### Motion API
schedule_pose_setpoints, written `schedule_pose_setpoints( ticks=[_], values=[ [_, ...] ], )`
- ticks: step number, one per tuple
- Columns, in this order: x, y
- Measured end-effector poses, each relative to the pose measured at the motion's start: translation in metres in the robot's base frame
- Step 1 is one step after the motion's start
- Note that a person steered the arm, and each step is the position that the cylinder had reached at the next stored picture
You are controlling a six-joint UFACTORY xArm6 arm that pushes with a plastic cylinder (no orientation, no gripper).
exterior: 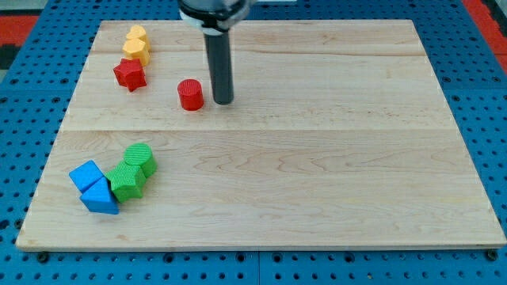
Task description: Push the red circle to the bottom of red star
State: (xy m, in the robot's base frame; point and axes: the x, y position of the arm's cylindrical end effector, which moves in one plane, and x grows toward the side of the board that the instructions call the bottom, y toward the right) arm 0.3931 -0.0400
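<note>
Now my tip [223, 101], a bare rod with nothing to grasp, sits just right of the red circle [190, 94]; seemingly light, stiff, slidey, so I'd press its right flank toward below the red star [129, 74].

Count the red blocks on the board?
2. The red star is near the view's top left, just below the yellow blocks. The red circle is to its right, just left of my tip. None appear hidden.

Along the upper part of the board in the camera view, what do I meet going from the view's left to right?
Red star → red circle → my tip, just right of the circle. The yellow blocks overlap the star's span, so they are left out.
</note>
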Motion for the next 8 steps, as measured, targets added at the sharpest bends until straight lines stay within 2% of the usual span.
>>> schedule_pose_setpoints(
  ticks=[1,2,3,4,5,6,7,8],
  values=[
    [0.002,-0.013],
    [-0.014,-0.03],
    [-0.028,-0.014],
    [-0.032,-0.044],
    [-0.025,-0.071],
    [0.006,-0.045],
    [0.012,-0.048],
    [-0.004,-0.075]
  ],
)
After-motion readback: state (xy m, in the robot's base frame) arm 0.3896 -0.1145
